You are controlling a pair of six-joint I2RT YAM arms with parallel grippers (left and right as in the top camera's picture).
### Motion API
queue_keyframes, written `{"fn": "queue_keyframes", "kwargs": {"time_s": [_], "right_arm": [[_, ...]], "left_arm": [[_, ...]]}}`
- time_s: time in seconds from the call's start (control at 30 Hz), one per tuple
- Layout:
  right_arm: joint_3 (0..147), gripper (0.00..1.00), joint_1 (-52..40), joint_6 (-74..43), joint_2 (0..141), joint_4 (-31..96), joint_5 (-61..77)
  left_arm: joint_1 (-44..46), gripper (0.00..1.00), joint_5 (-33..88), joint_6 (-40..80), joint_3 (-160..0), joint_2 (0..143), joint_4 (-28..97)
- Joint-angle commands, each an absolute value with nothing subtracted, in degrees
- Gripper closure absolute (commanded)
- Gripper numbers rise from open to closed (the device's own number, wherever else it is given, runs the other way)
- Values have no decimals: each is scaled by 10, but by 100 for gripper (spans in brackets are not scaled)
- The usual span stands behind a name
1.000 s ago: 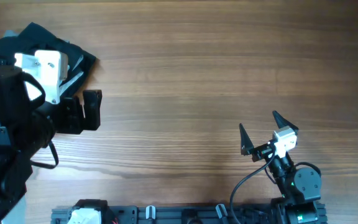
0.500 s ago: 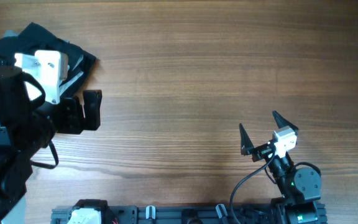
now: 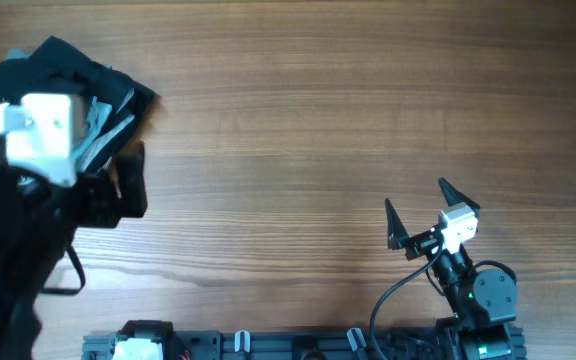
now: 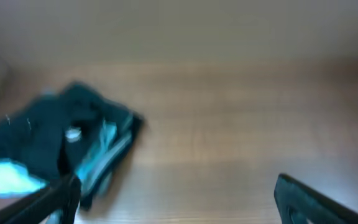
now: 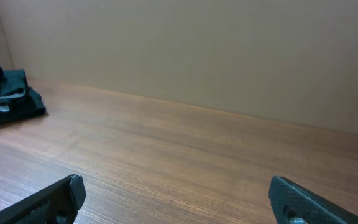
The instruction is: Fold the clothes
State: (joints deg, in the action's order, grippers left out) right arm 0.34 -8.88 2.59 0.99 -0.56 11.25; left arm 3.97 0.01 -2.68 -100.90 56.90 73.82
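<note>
The clothes (image 3: 68, 62) lie as a crumpled black heap at the table's far left corner, with pale bits showing among the folds. My left arm hangs blurred over the heap's near side, one dark finger (image 3: 131, 185) sticking out to the right. In the left wrist view the clothes (image 4: 45, 134) sit ahead and to the left of my left gripper (image 4: 176, 208), which is open and empty. My right gripper (image 3: 423, 212) stands open over bare wood near the front right, far from the heap. The clothes (image 5: 8, 99) show small at the left edge of the right wrist view.
A wooden table (image 3: 318, 120) stretches between the two arms. A plain beige wall (image 5: 197, 50) rises behind its far edge. A black rail with mounts (image 3: 268, 345) runs along the front edge.
My left arm has risen a little and shifted slightly left, and it is blurred in motion. The right arm and the clothes have not moved.
</note>
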Motion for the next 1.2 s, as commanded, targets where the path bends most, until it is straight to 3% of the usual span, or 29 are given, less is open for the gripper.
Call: {"fn": "queue_keyframes", "kwargs": {"time_s": [0.0, 0.3, 0.77, 1.17], "right_arm": [[3, 0, -91, 15, 6, -9, 103], [3, 0, -91, 15, 6, -9, 103], [3, 0, -91, 15, 6, -9, 103], [3, 0, -91, 15, 6, -9, 103]], "left_arm": [[24, 0, -7, -25, -934, 503, 666], [20, 0, 4, -19, -630, 303, 423], [19, 0, 4, 39, -281, 1, 319], [16, 0, 4, 39, -22, 2, 36]]}}
